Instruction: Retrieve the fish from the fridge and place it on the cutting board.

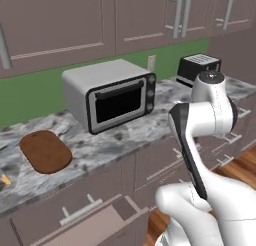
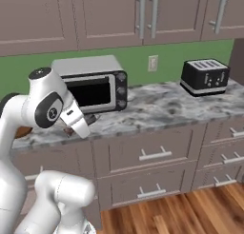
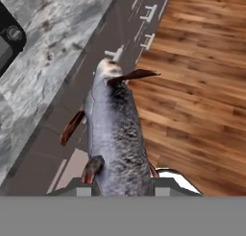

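A slender dark grey fish (image 3: 115, 134) with thin reddish-brown fins runs lengthwise out of my gripper (image 3: 122, 188), which is shut on its tail end. In the hand view the fish hangs over the counter's front edge and the drawer fronts, with wooden floor to its right. The dark brown cutting board (image 1: 45, 151) lies flat on the marble counter, left of the microwave, and a sliver of the board (image 2: 21, 131) shows behind my arm. My hand (image 2: 78, 120) hovers at the counter edge in front of the microwave. The fridge is out of view.
A silver microwave (image 1: 115, 95) stands on the counter (image 1: 100, 145) and a black toaster (image 2: 206, 76) sits further right. A drawer (image 1: 95, 225) below the board stands pulled out. A thin orange-tipped utensil (image 1: 5, 179) lies at the counter's left end.
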